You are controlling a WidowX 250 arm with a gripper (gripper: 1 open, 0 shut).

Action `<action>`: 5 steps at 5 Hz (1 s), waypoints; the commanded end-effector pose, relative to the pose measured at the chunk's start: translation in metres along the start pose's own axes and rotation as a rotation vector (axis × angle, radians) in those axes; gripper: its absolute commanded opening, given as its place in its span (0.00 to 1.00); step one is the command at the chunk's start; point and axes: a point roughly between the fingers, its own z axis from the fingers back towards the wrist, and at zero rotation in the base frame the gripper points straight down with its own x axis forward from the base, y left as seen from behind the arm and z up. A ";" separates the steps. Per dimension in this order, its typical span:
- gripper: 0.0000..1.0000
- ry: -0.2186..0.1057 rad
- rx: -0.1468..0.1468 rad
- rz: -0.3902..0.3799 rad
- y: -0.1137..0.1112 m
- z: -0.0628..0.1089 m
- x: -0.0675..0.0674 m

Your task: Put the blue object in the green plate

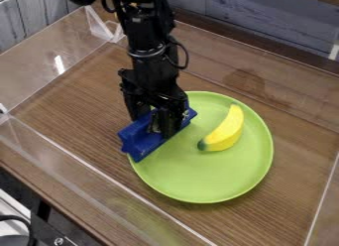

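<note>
Black throughout, built of blocky stacked segments with thin dark cables looped along one side, ending in dark, narrow jaws.
</note>
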 end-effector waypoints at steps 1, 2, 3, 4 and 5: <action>0.00 -0.025 0.016 -0.015 0.001 0.005 0.007; 0.00 -0.024 0.018 -0.020 0.001 0.004 0.008; 0.00 -0.023 0.020 -0.025 0.001 0.003 0.008; 0.00 -0.022 0.022 -0.030 0.001 0.003 0.009; 0.00 -0.021 0.024 -0.035 0.001 0.002 0.009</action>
